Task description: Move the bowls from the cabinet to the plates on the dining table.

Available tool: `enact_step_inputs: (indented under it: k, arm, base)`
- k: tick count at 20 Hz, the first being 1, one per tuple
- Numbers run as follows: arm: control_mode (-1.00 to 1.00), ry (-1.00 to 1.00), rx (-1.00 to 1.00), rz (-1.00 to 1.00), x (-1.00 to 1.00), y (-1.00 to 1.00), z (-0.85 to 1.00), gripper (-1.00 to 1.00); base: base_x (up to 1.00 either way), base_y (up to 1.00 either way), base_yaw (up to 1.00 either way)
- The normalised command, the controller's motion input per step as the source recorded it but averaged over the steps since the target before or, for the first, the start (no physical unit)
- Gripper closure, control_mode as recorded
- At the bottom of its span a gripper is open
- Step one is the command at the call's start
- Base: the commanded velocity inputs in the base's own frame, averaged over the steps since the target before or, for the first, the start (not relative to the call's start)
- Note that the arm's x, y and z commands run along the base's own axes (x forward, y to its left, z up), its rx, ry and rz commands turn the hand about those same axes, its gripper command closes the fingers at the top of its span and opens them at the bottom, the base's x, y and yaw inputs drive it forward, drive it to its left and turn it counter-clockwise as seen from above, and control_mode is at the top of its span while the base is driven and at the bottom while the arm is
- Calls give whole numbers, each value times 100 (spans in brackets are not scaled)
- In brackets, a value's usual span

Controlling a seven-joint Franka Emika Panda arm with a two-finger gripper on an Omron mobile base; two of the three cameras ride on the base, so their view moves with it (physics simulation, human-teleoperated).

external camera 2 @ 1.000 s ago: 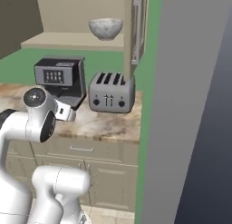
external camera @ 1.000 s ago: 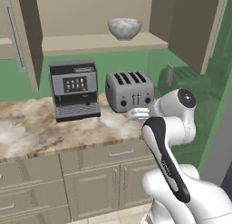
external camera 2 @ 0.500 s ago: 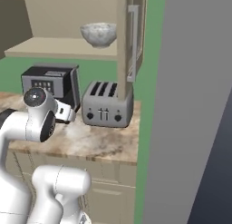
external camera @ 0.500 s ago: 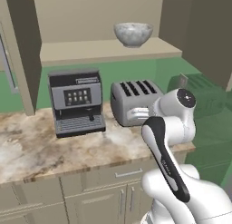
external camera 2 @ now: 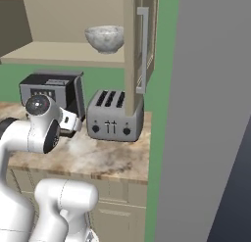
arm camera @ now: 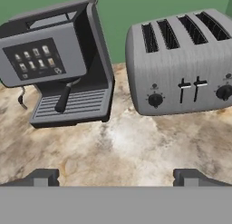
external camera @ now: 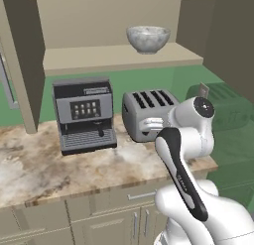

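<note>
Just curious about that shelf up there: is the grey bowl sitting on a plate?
No, the marbled grey bowl rests directly on the beige cabinet shelf, with no plate beneath it.

Pale marbled stone-look bowl (external camera: pixel 148 38), faintly glossy; matt beige cabinet shelf (external camera: pixel 114 58); brushed-metal four-slot toaster (arm camera: pixel 181 62); dark grey plastic-looking coffee machine (arm camera: pixel 56 64); polished marbled worktop (arm camera: pixel 127 148).

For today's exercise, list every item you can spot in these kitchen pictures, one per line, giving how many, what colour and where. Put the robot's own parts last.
Bowl: one, pale grey-white marbled, on the open cabinet's shelf above the toaster.
Cabinet: one, beige, doors open, above the counter.
Coffee machine: one, dark grey, on the counter, left of the toaster.
Toaster: one, silver, four slots, on the counter.
Counter: one, beige-brown marbled, over beige drawers.
Arm: one, white with dark joints, in front of the counter.
Claw: one, dark tips, open, empty, above the counter.
</note>
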Motion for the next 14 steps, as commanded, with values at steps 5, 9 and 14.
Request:
enact_step_inputs:
  k: [5, 9, 14]
  arm:
    - [100, 0, 0, 0, 0, 0, 0, -100]
    - [100, 0, 0, 0, 0, 0, 0, -100]
    - [100, 0, 0, 0, 0, 0, 0, -100]
  base:
    - [6, 0, 0]
    - [27, 0, 0]
    - [2, 0, 0]
